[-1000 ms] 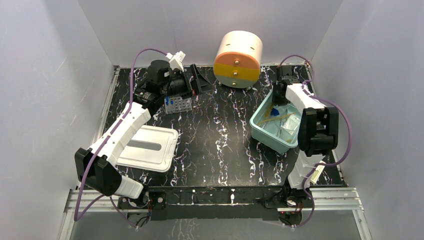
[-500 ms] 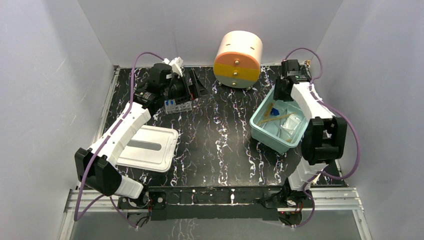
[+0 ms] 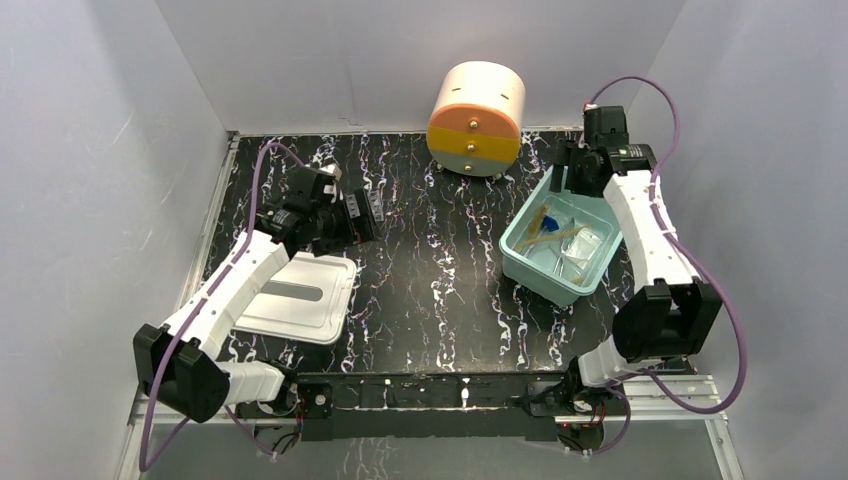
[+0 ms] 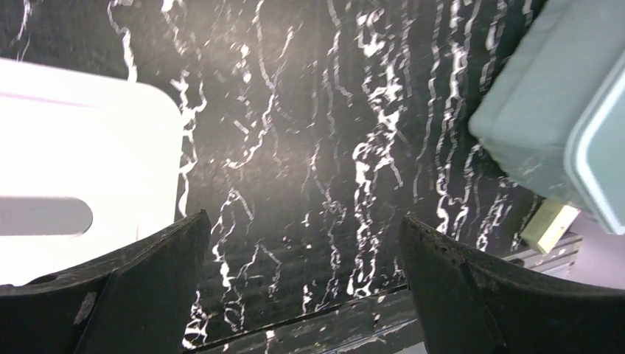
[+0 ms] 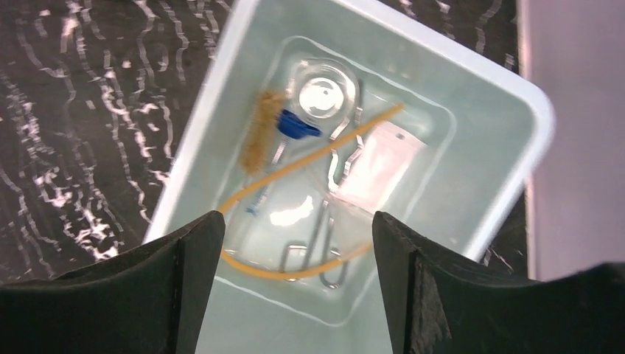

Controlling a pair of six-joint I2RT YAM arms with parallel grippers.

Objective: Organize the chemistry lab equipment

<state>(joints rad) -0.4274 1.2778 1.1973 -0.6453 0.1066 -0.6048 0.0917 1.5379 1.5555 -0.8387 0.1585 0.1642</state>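
Observation:
The teal bin (image 5: 542,118) holds the lab items: a clear funnel (image 5: 322,96), a blue-capped tube (image 5: 296,127), a brush (image 5: 258,140), tan tubing (image 5: 317,158), a small clear bag (image 5: 379,164) and metal scissor loops (image 5: 332,258). My right gripper (image 5: 298,217) hangs open above them with nothing between its fingers. In the top view it (image 3: 572,180) sits over the bin's (image 3: 515,262) far corner. My left gripper (image 4: 304,220) is open and empty above bare tabletop. From above it (image 3: 362,212) is just beyond the lid's far edge.
A white lid (image 3: 295,295) lies at the near left, also at the left edge of the left wrist view (image 4: 81,155). The cream-and-orange drawer unit (image 3: 477,105) stands at the back centre. A small tan box (image 4: 549,225) lies by the bin's near side.
My right gripper opened wide and drew up and back to the bin's far corner. The left arm swung from just left of the drawer unit toward the lid, its gripper still open.

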